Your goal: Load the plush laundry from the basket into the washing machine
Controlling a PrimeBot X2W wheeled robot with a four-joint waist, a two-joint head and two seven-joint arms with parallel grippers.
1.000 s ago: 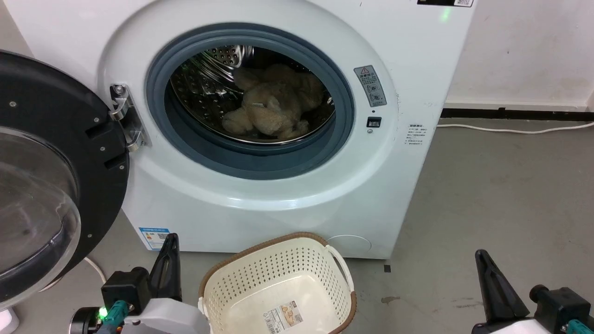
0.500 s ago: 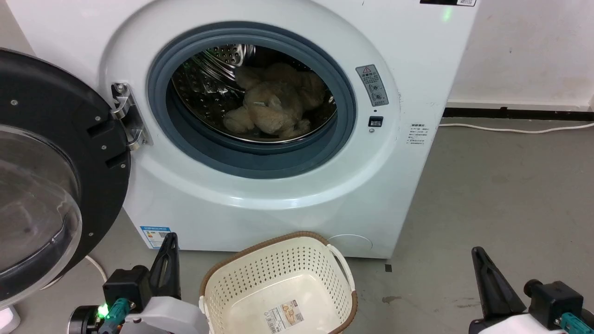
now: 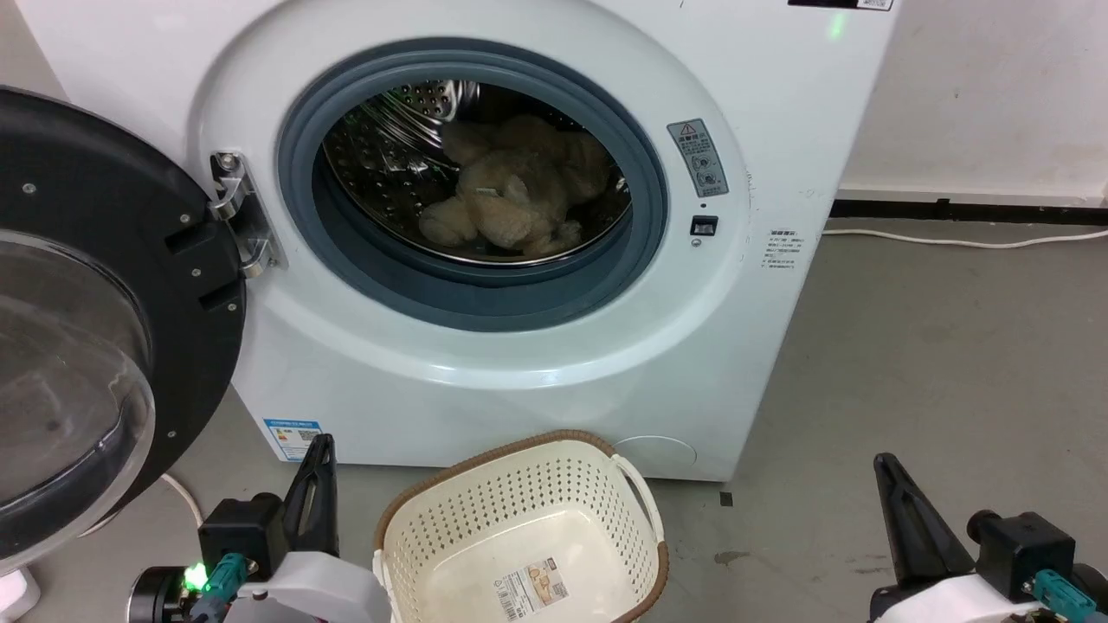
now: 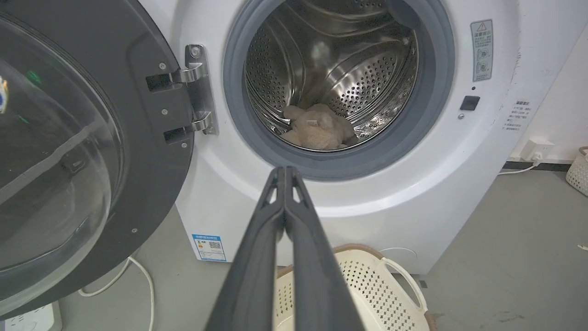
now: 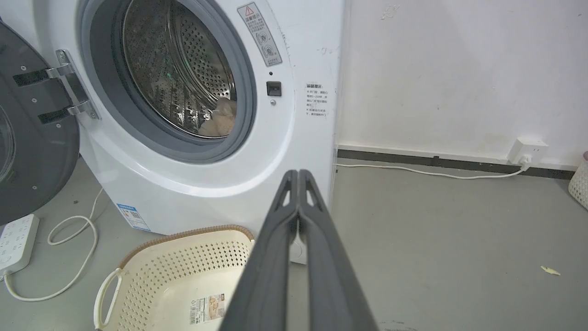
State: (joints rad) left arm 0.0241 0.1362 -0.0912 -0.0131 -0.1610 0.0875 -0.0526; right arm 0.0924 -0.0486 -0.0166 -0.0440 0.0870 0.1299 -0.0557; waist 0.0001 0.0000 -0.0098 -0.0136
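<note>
**Toy in the drum, basket bare**

A grey concrete floor [image 3: 909, 346] runs to a scuffed white wall, and on it stands the large white front-loading washing machine [image 3: 519, 389], its round black-framed glass door [image 3: 86, 346] swung wide. The beige fluffy plush toy [image 3: 511, 203] lies inside the perforated steel drum, low and towards the front. The cream perforated plastic basket with a brown woven-look rim [image 3: 519, 489] sits on the floor just before the machine and holds nothing but its bottom label [image 3: 528, 588].

Over the last second the whole head picture has slid a little, which is the camera moving. The toy, the basket and the left arm keep their places, while the right arm has drifted a little towards the basket. The left claw [image 4: 285, 171] and the right claw [image 5: 298, 174] stay low on either side of the basket, each with its fingers pressed together on nothing. By that, the loading looks finished.

The left wrist view catches a small tag on the toy. The right wrist view adds a white power strip [image 5: 16, 239] and a wall socket [image 5: 528, 149].
</note>
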